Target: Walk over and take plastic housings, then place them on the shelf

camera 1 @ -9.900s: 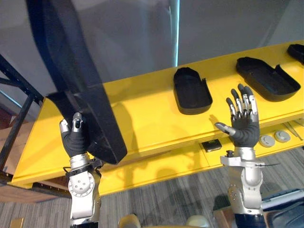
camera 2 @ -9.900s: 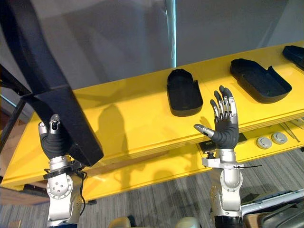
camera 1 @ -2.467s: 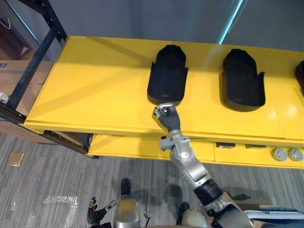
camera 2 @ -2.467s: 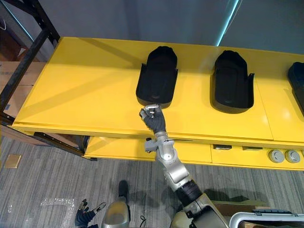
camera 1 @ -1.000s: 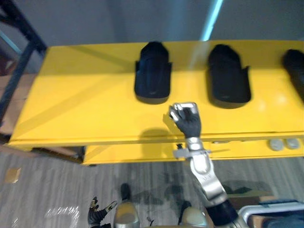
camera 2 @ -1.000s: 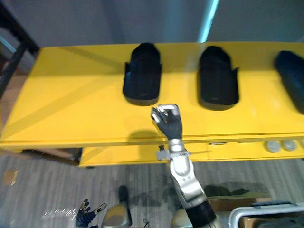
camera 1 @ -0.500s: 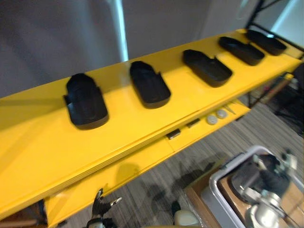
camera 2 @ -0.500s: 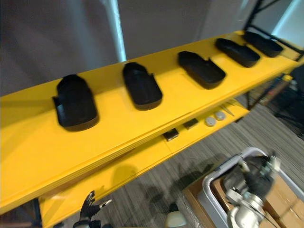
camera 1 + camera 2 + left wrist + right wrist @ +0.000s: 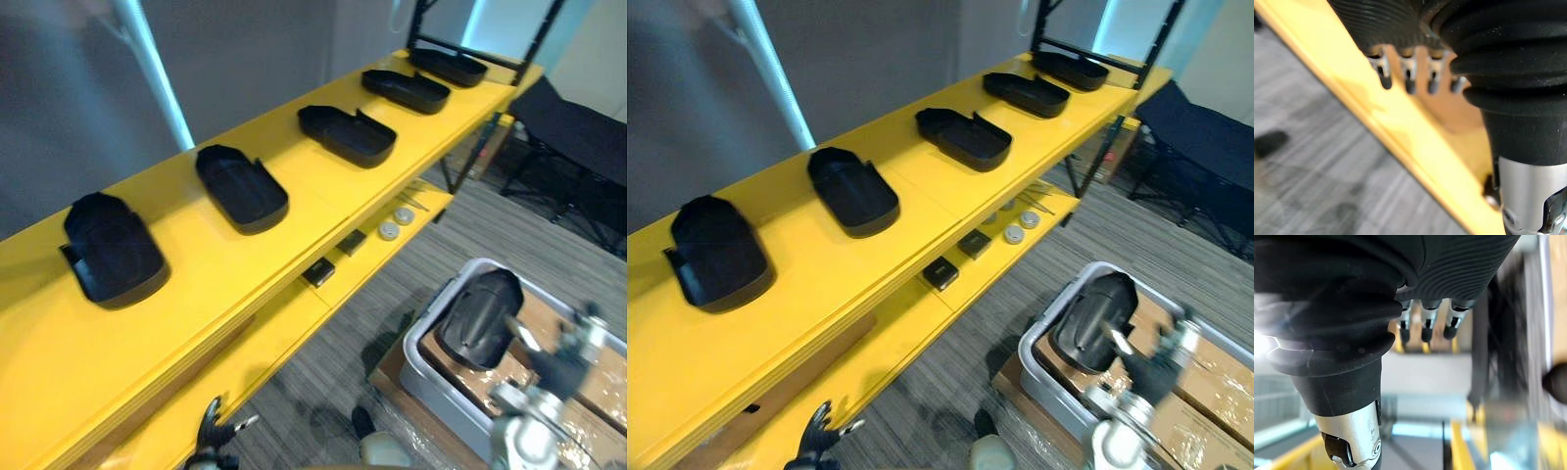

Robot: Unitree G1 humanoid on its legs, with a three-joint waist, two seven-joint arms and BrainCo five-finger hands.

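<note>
- Left eye view: the yellow shelf (image 9: 196, 294) runs from 8 o'clock up to 1 o'clock. Its top carries five black housings (image 9: 348, 134), all lying open side up and well apart from one another. The nearest bare stretch seems to be at the 8 o'clock end, so I would plan the next placement there.
- The grey bin (image 9: 1046, 380) sits on cardboard boxes (image 9: 1205, 392) at 4 o'clock, on the floor beside the shelf. The step in hand looks like turning to this bin for the next piece. The body should be squared to the bin before any reach, because it lies low and off to the side.
- One more housing (image 9: 478, 318) lies flat inside the bin, its domed back uppermost and open side down. Gripping a side wall of the shell is safer than gripping the smooth domed back, which I expect would slip.
- The right hand (image 9: 1156, 370) hangs at 5 o'clock just beside the bin, with its fingers relaxed and holding nothing. It should come down over the shell and curl round the edge only once it makes contact.
- The left hand (image 9: 217, 431) hangs at 7 o'clock, low by the shelf's front edge, with its fingers spread and empty. It can support the far end of the piece.
- Small round discs (image 9: 397, 223) lie on the lower shelf. Swing clear of them.
</note>
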